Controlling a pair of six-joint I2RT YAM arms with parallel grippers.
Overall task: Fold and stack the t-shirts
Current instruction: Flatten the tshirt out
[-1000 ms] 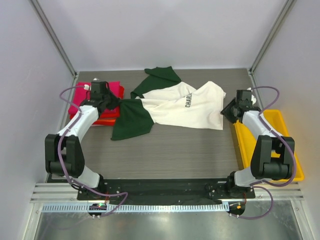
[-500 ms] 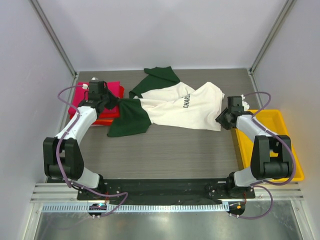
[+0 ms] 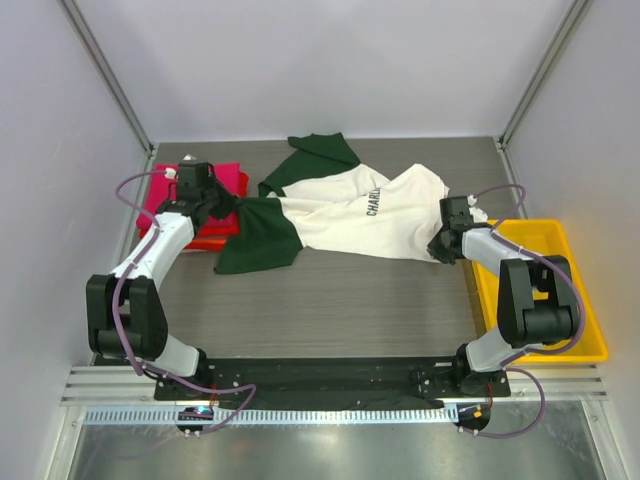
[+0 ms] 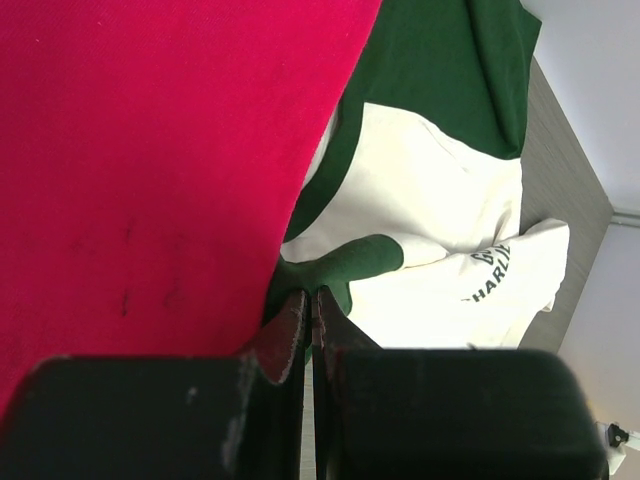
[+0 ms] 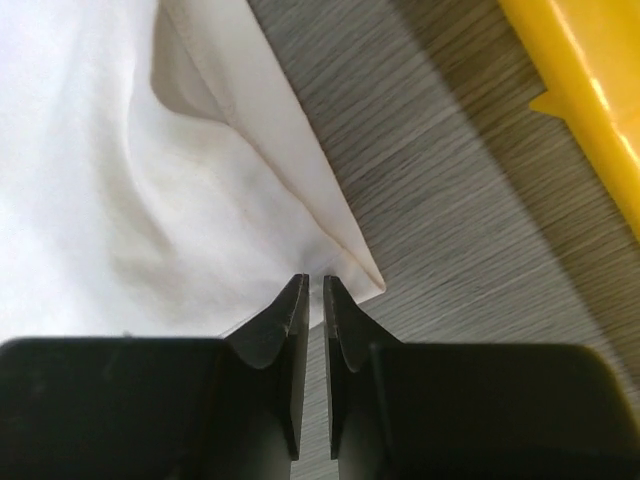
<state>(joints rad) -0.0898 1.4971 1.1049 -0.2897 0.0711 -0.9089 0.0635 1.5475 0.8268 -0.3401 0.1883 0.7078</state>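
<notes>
A cream-white t-shirt (image 3: 345,220) with dark green sleeves and dark lettering lies spread and rumpled across the back of the table. My left gripper (image 3: 222,205) is shut on its near green sleeve (image 4: 345,262), right beside the folded magenta-pink t-shirt (image 3: 165,195), which lies on a red one (image 3: 205,242). My right gripper (image 3: 438,247) is at the cream shirt's lower right corner (image 5: 340,255). Its jaws are drawn in to a thin slit with the cloth's edge between the fingertips (image 5: 296,290).
A yellow plastic tray (image 3: 592,335) sits along the right edge, close to my right arm; its corner (image 5: 590,90) shows in the right wrist view. Metal frame posts stand at both back corners. Bare grey wood tabletop (image 3: 340,300) lies in front of the shirt.
My right gripper moved left from the tray's edge to the cream shirt's corner and its jaws narrowed. The left gripper drew the green sleeve slightly left.
</notes>
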